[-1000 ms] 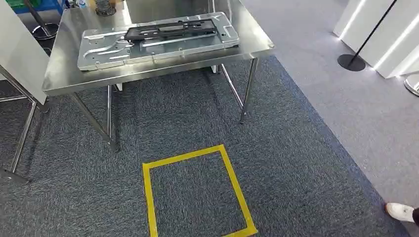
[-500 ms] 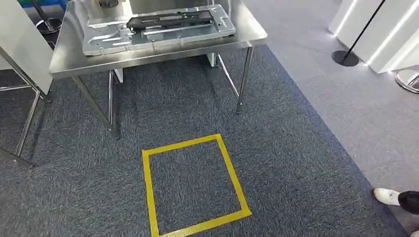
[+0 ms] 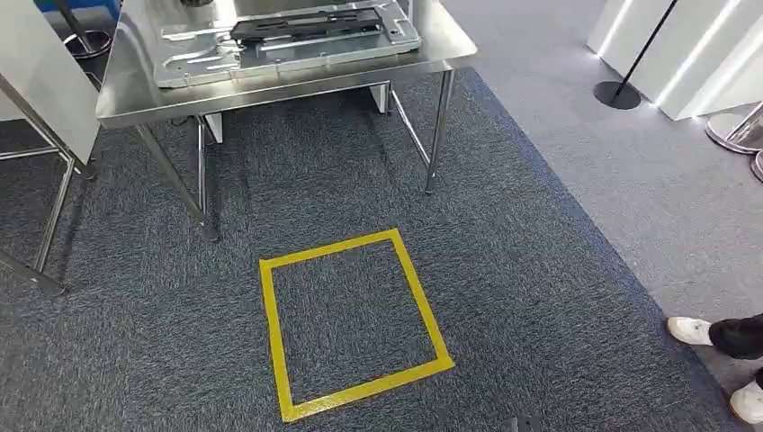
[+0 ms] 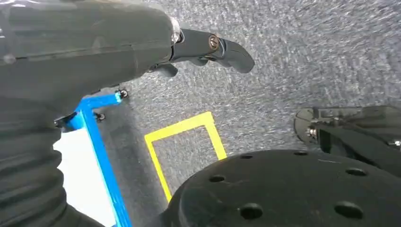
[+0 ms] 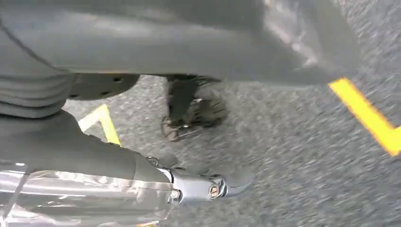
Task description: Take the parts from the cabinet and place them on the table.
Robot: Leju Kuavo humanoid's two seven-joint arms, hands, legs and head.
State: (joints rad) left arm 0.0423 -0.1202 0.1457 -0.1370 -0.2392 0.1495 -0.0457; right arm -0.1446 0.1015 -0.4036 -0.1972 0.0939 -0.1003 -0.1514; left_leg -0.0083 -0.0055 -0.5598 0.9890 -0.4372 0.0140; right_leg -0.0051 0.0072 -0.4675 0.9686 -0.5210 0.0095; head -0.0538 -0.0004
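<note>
Both hands hang over carpet (image 3: 540, 270), left hand (image 4: 208, 47) and right hand (image 5: 208, 187) loosely curled, holding nothing; steel table (image 3: 135, 90) with metal panel (image 3: 297, 49) at 12 o'clock.

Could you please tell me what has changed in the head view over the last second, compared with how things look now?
The whole picture has shifted, so the camera moved, not the things: the steel table and yellow tape square sit higher in the frame. A person's white shoes have come further in at the right. The metal panel with its black part lies on the table as before. The left hand and right hand hang over carpet, holding nothing.
</note>
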